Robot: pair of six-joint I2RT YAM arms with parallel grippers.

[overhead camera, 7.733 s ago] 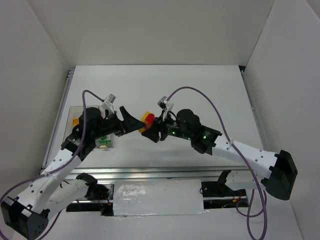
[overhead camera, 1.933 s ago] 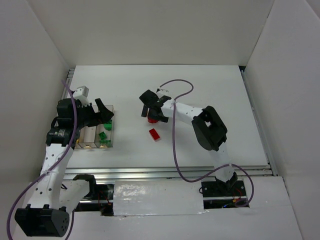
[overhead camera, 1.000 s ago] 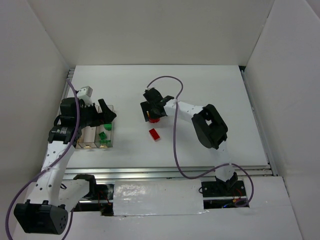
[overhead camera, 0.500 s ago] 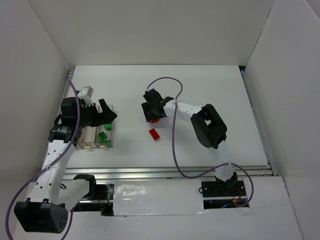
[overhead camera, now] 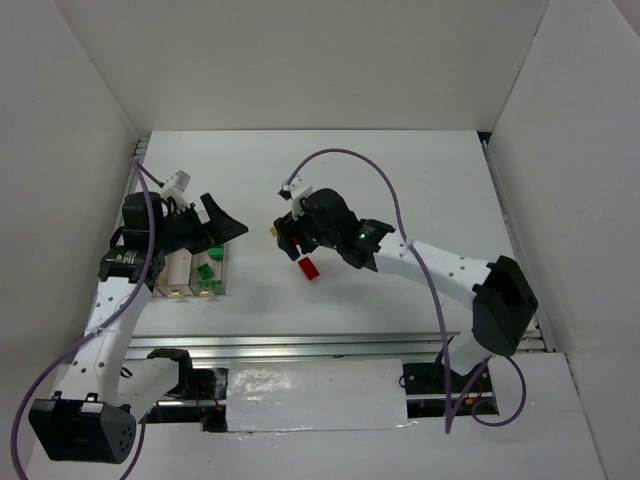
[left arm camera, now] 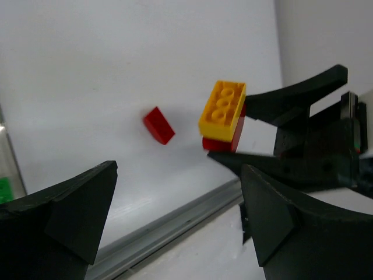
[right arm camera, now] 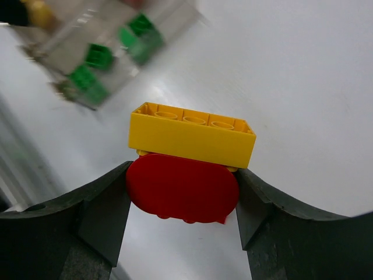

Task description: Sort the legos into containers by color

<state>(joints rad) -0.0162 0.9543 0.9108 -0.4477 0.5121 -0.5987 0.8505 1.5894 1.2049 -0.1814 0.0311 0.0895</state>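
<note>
My right gripper [right arm camera: 182,192] is shut on a rounded red lego [right arm camera: 182,188] with a yellow brick [right arm camera: 192,133] stuck on top, held above the table. The top view shows this stack [overhead camera: 283,236] at the right gripper [overhead camera: 287,240], left of centre. The left wrist view shows the stack [left arm camera: 223,111] between black fingers. A loose red brick [overhead camera: 309,267] lies on the table just below it, also in the left wrist view [left arm camera: 158,125]. My left gripper [overhead camera: 222,226] is open and empty over the clear containers [overhead camera: 186,270], which hold green legos [overhead camera: 207,270].
The containers [right arm camera: 99,55] with green pieces show blurred at the top left of the right wrist view. White walls enclose the table on three sides. A metal rail [overhead camera: 300,345] runs along the near edge.
My right arm has swung out and its gripper, which was down at the red piece on the table, now holds the red-and-yellow stack up and a little further left. The left gripper has barely moved.
</note>
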